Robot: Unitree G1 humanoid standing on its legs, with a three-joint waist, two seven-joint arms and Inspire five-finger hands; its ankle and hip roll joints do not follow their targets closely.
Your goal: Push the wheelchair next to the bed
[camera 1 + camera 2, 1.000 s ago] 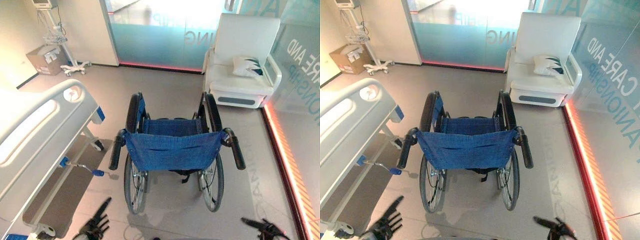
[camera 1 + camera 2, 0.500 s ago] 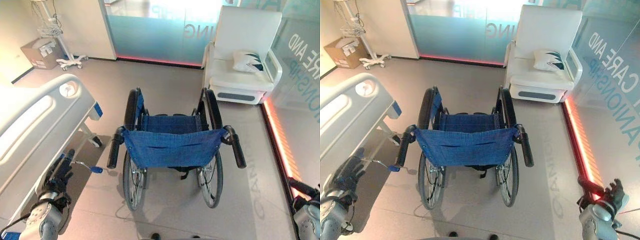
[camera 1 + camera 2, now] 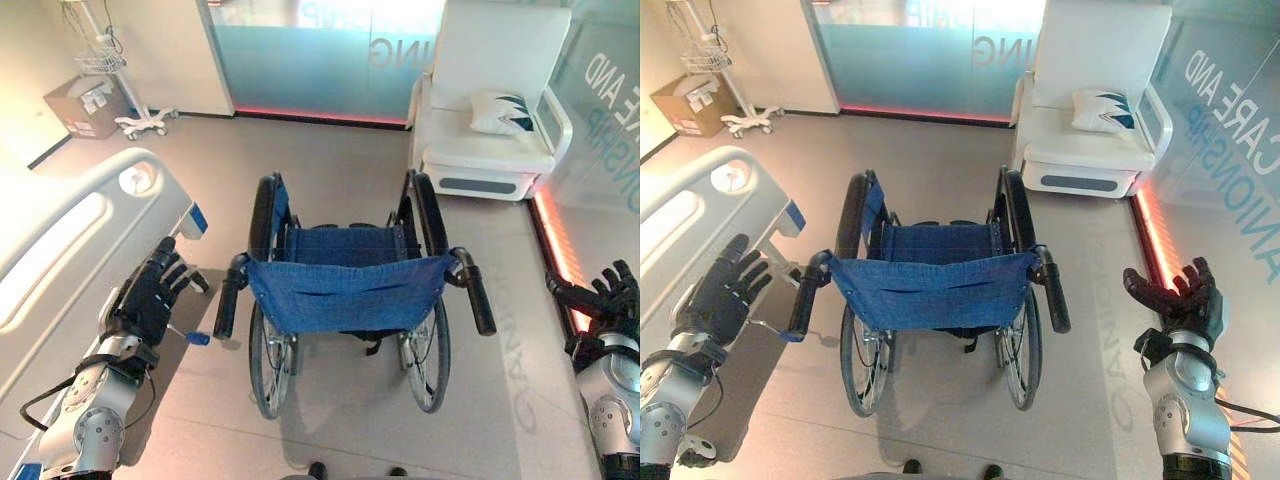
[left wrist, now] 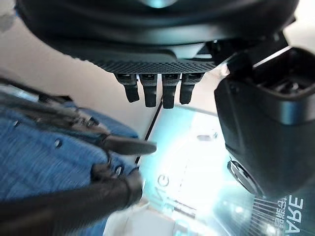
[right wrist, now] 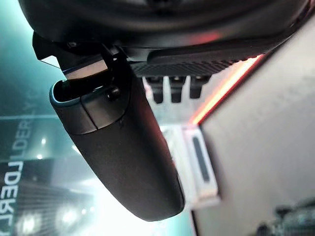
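Wheelchair (image 3: 345, 300) stands unmoved between both raised hands, beside the bed (image 3: 70, 250). Left hand (image 3: 150, 295) and right hand (image 3: 1175, 295), fingers spread and empty, have risen toward its push handles: grasp pending.

bed (image 3: 90, 230) close left of wheelchair (image 3: 345, 290), open floor (image 3: 500, 330) right

A blue wheelchair (image 3: 345, 295) stands between the bed (image 3: 70, 240) and armchair (image 3: 490, 150); both spread hands (image 3: 148, 298) (image 3: 605, 300) flank it, untouching.
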